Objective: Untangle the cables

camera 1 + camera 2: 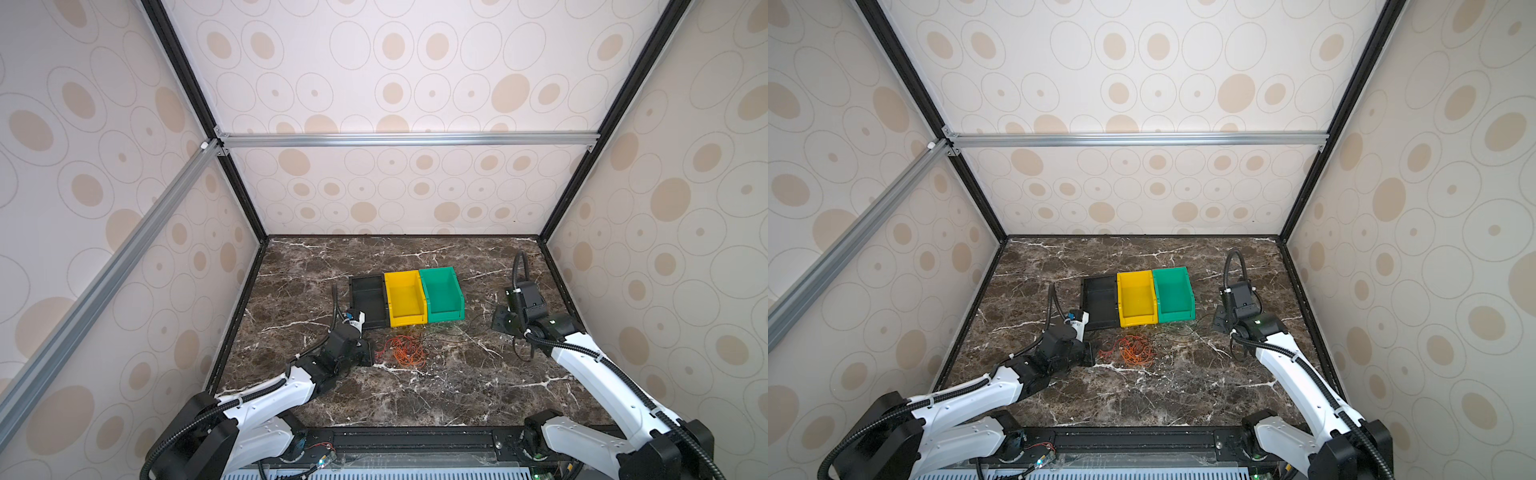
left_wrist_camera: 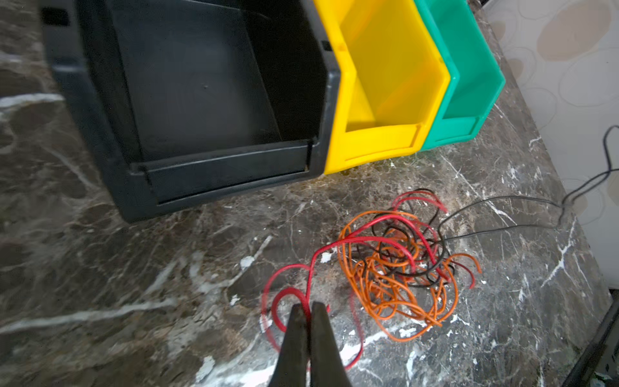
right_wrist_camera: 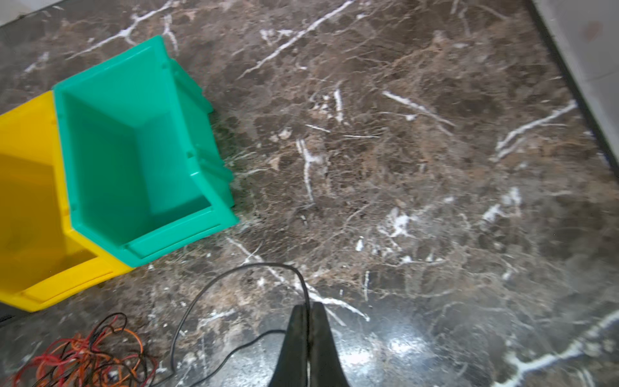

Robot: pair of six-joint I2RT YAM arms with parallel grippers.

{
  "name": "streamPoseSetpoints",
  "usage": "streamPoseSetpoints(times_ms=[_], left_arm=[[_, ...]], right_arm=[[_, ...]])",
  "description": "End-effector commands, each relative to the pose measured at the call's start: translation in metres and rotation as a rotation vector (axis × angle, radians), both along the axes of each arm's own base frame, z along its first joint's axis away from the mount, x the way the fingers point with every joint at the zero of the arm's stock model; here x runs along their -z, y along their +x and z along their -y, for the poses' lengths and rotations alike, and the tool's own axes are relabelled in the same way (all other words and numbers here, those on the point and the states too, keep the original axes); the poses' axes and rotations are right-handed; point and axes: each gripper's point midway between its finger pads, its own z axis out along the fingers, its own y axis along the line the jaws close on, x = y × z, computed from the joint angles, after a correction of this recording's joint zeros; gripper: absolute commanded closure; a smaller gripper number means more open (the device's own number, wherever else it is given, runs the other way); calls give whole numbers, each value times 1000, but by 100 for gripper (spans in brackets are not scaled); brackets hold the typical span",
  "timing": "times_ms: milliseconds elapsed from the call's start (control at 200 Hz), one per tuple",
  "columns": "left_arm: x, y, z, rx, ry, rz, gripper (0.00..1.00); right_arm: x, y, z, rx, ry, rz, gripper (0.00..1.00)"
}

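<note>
The cables (image 1: 401, 353) lie as a loose tangle of orange, red and black strands on the marble table, in front of the bins, in both top views (image 1: 1133, 351). My left gripper (image 2: 308, 305) is shut on a red cable (image 2: 313, 258) that loops out of the orange cable (image 2: 385, 291) heap; in a top view it sits at the tangle's left edge (image 1: 372, 358). My right gripper (image 3: 308, 305) is shut on a thin black cable (image 3: 201, 295), to the right of the tangle (image 1: 497, 322). That black strand (image 2: 502, 200) runs from the heap toward it.
A black bin (image 1: 368, 301), a yellow bin (image 1: 405, 297) and a green bin (image 1: 441, 293) stand side by side behind the tangle, all empty. Patterned walls enclose the marble table (image 1: 436, 395) on three sides.
</note>
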Motion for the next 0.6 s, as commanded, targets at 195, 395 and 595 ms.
streamPoseSetpoints(times_ms=[195, 395, 595], left_arm=[[-5, -5, 0, 25, -55, -4, 100], [-18, -3, 26, 150, -86, -15, 99], [-39, -2, 56, 291, -110, -2, 57]], right_arm=[[-10, 6, -20, -73, 100, 16, 100], [-14, 13, -86, -279, 408, 23, 100], [-47, 14, -132, -474, 603, 120, 99]])
